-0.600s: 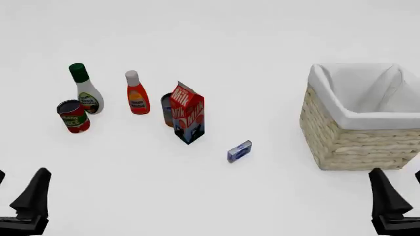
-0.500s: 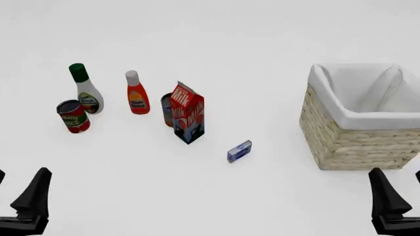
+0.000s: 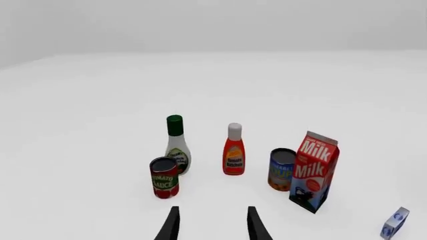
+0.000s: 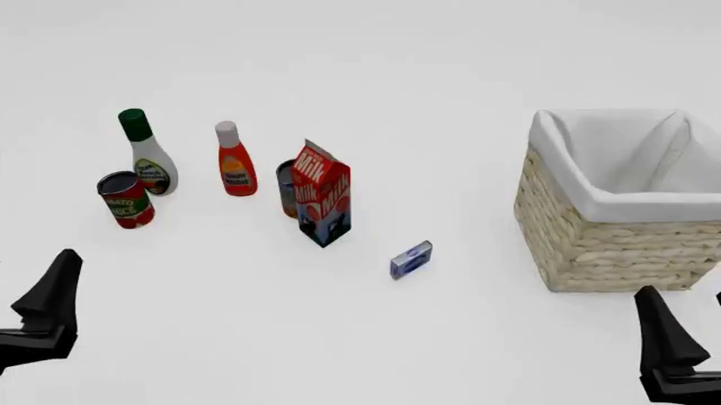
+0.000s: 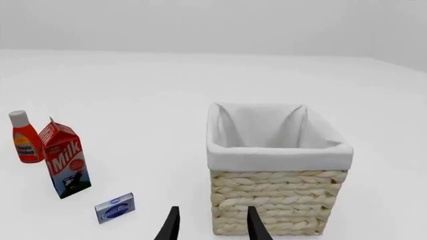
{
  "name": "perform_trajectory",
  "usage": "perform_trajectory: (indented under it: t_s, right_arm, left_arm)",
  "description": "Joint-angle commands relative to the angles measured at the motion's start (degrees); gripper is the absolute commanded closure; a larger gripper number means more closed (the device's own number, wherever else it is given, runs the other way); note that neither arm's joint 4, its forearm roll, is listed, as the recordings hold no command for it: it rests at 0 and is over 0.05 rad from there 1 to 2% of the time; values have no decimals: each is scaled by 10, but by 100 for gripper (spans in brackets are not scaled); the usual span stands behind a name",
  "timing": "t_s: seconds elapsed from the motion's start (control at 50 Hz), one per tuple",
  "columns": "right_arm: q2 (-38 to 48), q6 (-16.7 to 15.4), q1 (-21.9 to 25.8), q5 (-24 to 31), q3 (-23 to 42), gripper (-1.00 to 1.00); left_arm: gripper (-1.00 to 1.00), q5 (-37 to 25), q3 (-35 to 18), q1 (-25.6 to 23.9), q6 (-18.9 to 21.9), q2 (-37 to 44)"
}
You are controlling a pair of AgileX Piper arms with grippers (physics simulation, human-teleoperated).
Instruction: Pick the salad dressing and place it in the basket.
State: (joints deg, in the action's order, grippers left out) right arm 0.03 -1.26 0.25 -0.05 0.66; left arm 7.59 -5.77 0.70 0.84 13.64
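At the near left edge of the front view the left gripper (image 4: 12, 325) hangs over the table (image 4: 372, 67), only one dark finger fully in frame; its wrist view shows both fingertips (image 3: 172, 225) spread apart with nothing between them, so it is released and empty. The dressing (image 4: 145, 154) stands upright far ahead of those fingers, well apart from them, at the left end of a loose row of groceries. In the left wrist view the bottle (image 3: 176, 145) sits beyond the gap between the fingers, slightly toward the side of the finger nearer the sauce can. That tomato sauce can (image 4: 127, 199) stands just in front of the dressing, close enough that the two overlap in both views; whether they touch cannot be told. Next along is the red bottle (image 4: 233, 160) with a white cap, upright and apart from the dressing. Then comes a blue can (image 4: 287, 187), half hidden behind the milk carton (image 4: 323, 194), which stands upright just beside it. Nearer and to the right lies a small blue box (image 4: 411, 259), alone. Well to the right sits the basket (image 4: 586, 245), its white lining folded over the rim and its inside bare. At the near right edge is the right gripper (image 4: 693, 350); its wrist view shows the fingertips (image 5: 254, 226) parted and empty, with the basket wall close ahead of them.
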Motion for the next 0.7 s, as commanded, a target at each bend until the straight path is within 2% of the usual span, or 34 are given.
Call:
perform_trajectory:
  t_s: [0.02,0.08,0.26,0.42,0.48,0.54,0.7]
  right_arm:
    - [0,-3,4,2,3,-100]
    - [0,-4,6,3,4,-100]
    - [0,-2,11,1,2,-100]
    - [0,2,13,2,4,-100]
    - [0,2,14,2,5,-100]
    - [0,13,16,1,6,-100]
    - [0,13,19,-2,4,-100]
  left_arm:
    - [-100,90,-50,-7,13,135]
    - [-100,93,-86,-15,-5,171]
    - [-100,113,-174,-16,5,286]
    - [-100,102,-261,-8,15,370]
    - [-100,90,-299,-8,16,404]
    - [-100,65,-346,-8,-18,446]
    - [-100,38,-424,12,-14,514]
